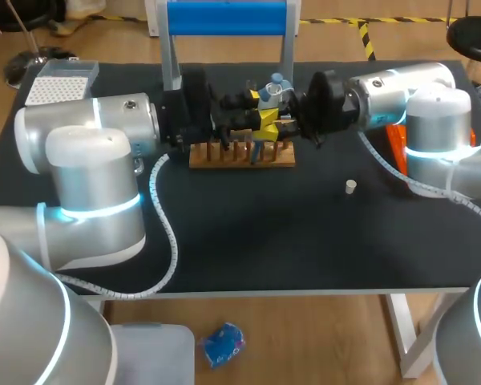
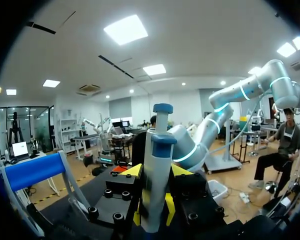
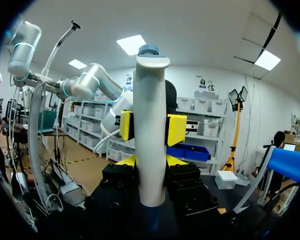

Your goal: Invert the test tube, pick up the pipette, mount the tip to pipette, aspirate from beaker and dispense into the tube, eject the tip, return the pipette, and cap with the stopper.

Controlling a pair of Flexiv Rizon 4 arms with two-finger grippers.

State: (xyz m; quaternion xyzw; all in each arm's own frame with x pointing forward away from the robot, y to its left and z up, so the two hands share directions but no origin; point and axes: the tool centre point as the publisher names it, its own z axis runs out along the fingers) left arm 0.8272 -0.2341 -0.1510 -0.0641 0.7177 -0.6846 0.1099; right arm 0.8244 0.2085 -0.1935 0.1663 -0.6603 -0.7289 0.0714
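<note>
The left gripper (image 2: 154,205) and right gripper (image 3: 151,162) both clamped the pipette (image 3: 151,95), upright above the rack (image 1: 240,157) at far middle. One grip should loosen only once the other's looked firm, with the pipette kept vertical.

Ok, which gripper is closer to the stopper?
Right. The right gripper is at the pipette over the rack, toward the stopper; the left gripper is just beyond it.

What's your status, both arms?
Left gripper shut on pipette. Right gripper shut on it too, over the rack. Stopper lies apart on table. Nothing in the way.
</note>
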